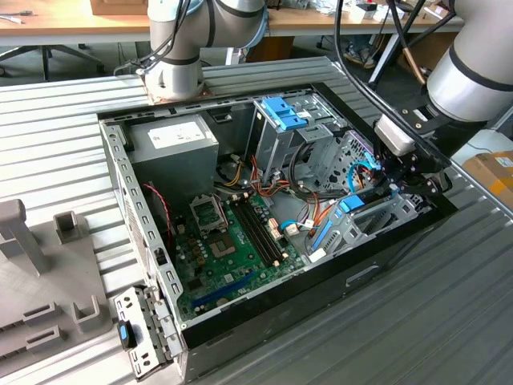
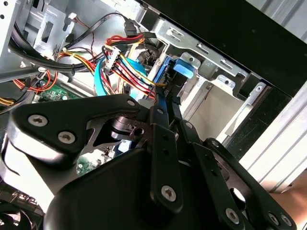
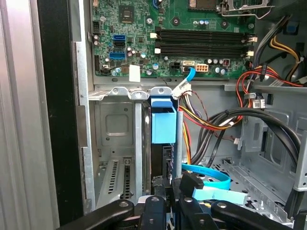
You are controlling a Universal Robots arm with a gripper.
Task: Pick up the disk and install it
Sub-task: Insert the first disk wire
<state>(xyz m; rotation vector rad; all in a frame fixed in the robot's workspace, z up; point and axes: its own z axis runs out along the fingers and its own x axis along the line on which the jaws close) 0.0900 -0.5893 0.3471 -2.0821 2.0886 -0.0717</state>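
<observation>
The disk [image 3: 163,125] stands on edge inside the silver drive bay [image 3: 115,124] at the case's front corner, its blue end tab pointing toward the motherboard. In the exterior view the disk [image 1: 350,205] sits low in the bay [image 1: 397,220] on the exterior view's right. My gripper [image 1: 386,183] reaches down into that corner. In both wrist views the black fingers close onto the disk's thin black body just behind the tab; the gripper [image 3: 167,187] is shut on it. The second wrist view shows the gripper [image 2: 163,103] with the disk's blue tab [image 2: 183,67] beyond it.
Red, yellow and black cables [image 3: 216,120] and a flat blue cable [image 3: 206,175] crowd right beside the bay. The green motherboard [image 1: 232,241] fills the case floor. A tall silver cage with a blue clip [image 1: 282,112] stands behind. A second arm's base [image 1: 176,76] sits behind the case.
</observation>
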